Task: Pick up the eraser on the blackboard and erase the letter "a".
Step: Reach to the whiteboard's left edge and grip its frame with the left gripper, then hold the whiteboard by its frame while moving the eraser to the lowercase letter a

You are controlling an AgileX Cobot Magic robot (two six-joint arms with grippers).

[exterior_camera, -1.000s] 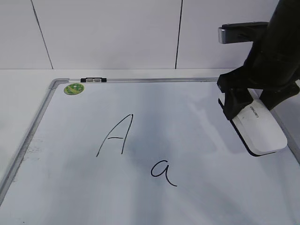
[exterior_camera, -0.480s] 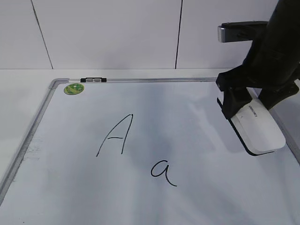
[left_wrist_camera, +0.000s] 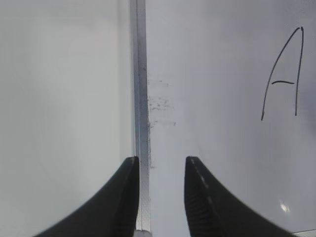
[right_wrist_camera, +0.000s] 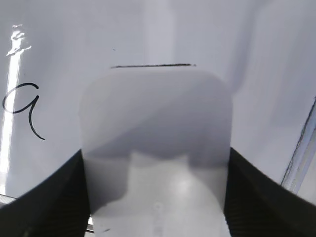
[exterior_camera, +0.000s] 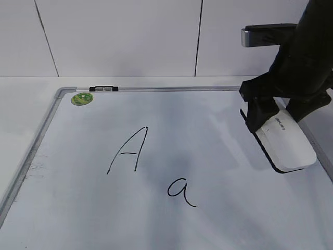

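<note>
The blackboard [exterior_camera: 218,156] is a white board with a silver frame lying flat. The letter "a" [exterior_camera: 180,191] is written in black near its middle front; it also shows at the left of the right wrist view [right_wrist_camera: 22,106]. My right gripper [exterior_camera: 273,115] is shut on the eraser [exterior_camera: 287,143], a white block with a black underside, held tilted well above the board's right side, well right of the "a". The eraser fills the right wrist view [right_wrist_camera: 158,148] between the jaws [right_wrist_camera: 155,197]. My left gripper [left_wrist_camera: 162,170] is open and empty over the board's left frame edge [left_wrist_camera: 141,98].
A capital "A" [exterior_camera: 127,150] is written left of the "a", also in the left wrist view [left_wrist_camera: 282,74]. A green round sticker [exterior_camera: 82,98] and a small clip [exterior_camera: 104,89] sit at the board's far left corner. A white wall stands behind.
My right gripper with the eraser has stayed still; the eraser stays gripped. The writing is unchanged.
</note>
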